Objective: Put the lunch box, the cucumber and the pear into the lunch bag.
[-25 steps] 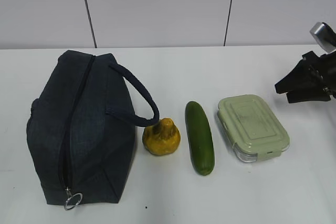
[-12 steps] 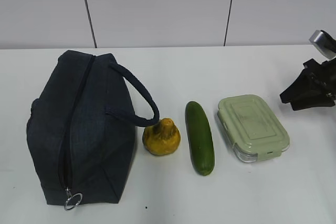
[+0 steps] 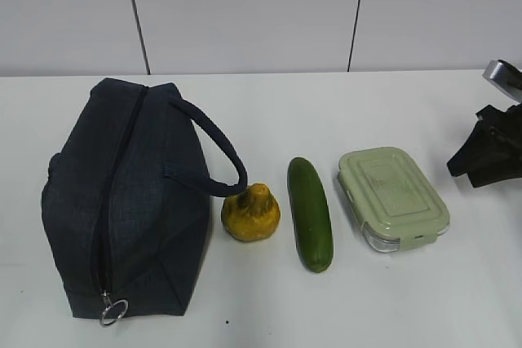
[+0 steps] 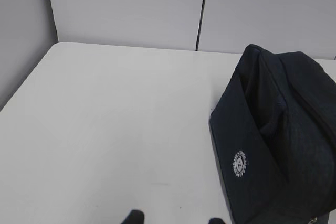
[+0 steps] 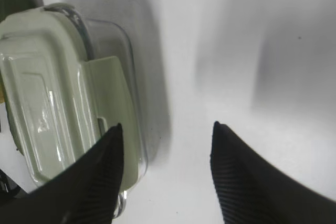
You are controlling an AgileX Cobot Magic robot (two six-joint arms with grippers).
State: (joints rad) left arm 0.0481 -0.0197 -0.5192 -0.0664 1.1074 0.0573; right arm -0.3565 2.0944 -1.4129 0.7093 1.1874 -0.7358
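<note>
**Lunch bag task: nothing packed yet**

Lower left: the lunch bag (image 3: 122,201) lies zipped, its ring pull (image 3: 112,310) nearest. Centre: the pear (image 3: 251,213), cucumber (image 3: 311,213) and lunch box (image 3: 392,197) sit in a row on the table (image 3: 326,112). Right edge: the right gripper (image 5: 165,129) hangs released and empty beside the box. The left gripper (image 4: 173,219), partly spread, holds nothing. All three items remain to be packed.
</note>
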